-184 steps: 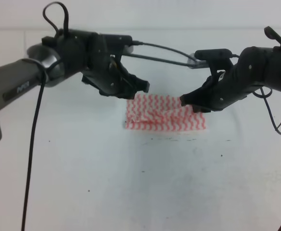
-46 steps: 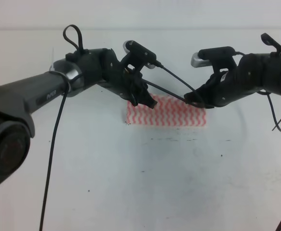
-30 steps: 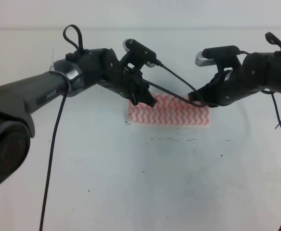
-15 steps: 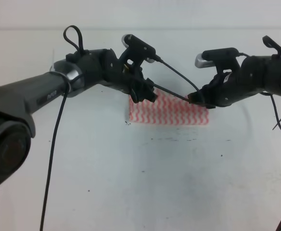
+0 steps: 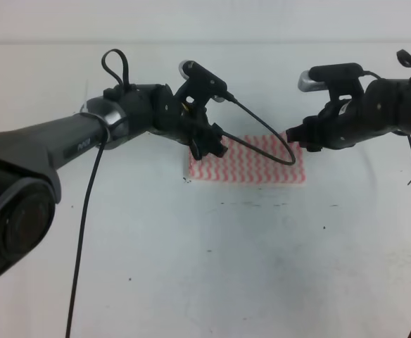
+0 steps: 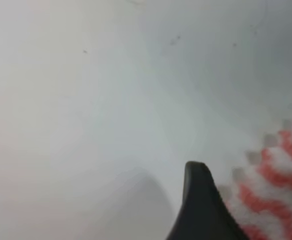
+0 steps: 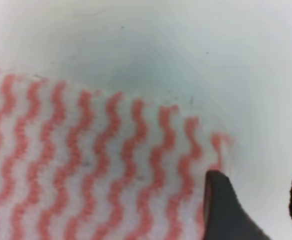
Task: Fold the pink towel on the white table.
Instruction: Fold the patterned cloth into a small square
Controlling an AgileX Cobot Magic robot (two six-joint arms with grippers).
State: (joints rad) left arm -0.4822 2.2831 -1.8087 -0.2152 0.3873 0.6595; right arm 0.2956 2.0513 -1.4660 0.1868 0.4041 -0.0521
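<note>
The pink towel point(image 5: 248, 163) lies flat on the white table point(image 5: 205, 267) as a small rectangle with red and white zigzag stripes. My left gripper point(image 5: 215, 146) hovers at the towel's far left corner. In the left wrist view one dark finger point(image 6: 201, 205) shows beside the towel's edge point(image 6: 273, 200), with bare table to its left. My right gripper point(image 5: 298, 138) hangs just above the far right corner. In the right wrist view its two fingers point(image 7: 226, 210) stand apart over the towel's corner point(image 7: 111, 160), holding nothing.
A black cable point(image 5: 262, 144) loops from the left arm across the air above the towel. Small dark specks point(image 5: 262, 204) mark the table in front of the towel. The two arms flank the towel on the left and right.
The towel went from a rumpled fold to a flat, neat rectangle. The right gripper has lifted slightly off its far corner and has drawn back to the right.
</note>
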